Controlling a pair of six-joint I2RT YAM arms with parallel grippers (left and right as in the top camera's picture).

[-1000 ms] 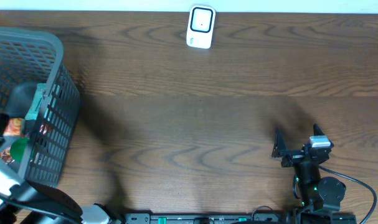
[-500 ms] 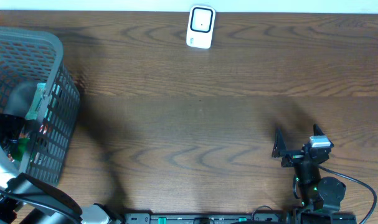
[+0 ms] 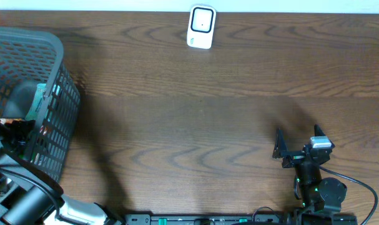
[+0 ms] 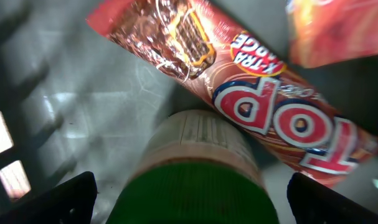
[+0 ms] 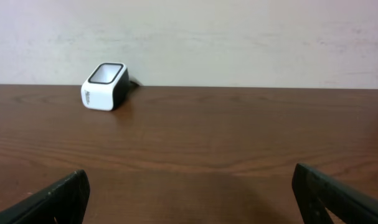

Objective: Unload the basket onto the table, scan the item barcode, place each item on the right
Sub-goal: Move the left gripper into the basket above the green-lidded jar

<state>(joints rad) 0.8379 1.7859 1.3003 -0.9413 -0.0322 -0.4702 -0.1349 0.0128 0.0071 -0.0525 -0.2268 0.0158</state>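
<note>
My left gripper (image 4: 189,202) is down inside the grey mesh basket (image 3: 54,47) at the table's left end. It is open, with its fingers either side of a jar with a green lid (image 4: 198,190) and not touching it. A red snack wrapper (image 4: 263,109) lies just beyond the jar, and an orange packet (image 4: 338,28) shows at the top right. In the overhead view the left gripper (image 3: 17,128) covers these items. The white barcode scanner (image 3: 201,27) stands at the far edge of the table. My right gripper (image 3: 298,140) hovers open and empty at the near right.
The basket's walls close in around the left gripper, and a teal packet (image 3: 40,100) leans against its right wall. The scanner (image 5: 106,86) stands far ahead and to the left in the right wrist view, in front of a pale wall.
The left arm has pushed further into the basket and now covers the orange and green items seen earlier. The right arm has not moved.
</note>
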